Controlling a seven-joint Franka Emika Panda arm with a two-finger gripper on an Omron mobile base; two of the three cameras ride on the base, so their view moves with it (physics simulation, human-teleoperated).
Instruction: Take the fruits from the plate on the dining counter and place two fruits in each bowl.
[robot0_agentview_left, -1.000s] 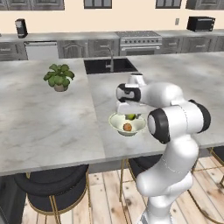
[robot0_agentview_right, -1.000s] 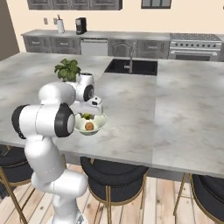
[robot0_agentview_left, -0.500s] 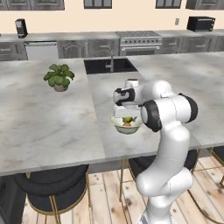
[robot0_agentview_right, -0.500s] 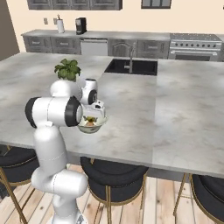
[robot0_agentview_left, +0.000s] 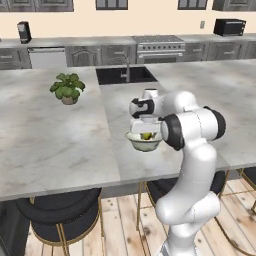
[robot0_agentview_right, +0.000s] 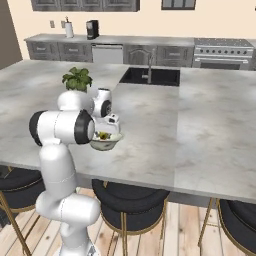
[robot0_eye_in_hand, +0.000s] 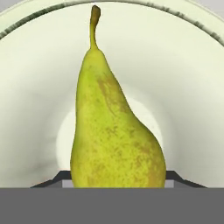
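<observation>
My jaws clamp a pear (robot0_eye_in_hand: 114, 131) directly above the bowl (robot0_eye_in_hand: 192, 87); I should lower it close to the bottom before releasing.

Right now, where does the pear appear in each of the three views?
Left base view: pear right of centre, in the bowl beneath the gripper.
Right base view: pear left of centre, in the bowl near the counter's front edge.
Hand view: pear upright in the middle, stem up.
Shared landmark: the bowl's rim.
</observation>
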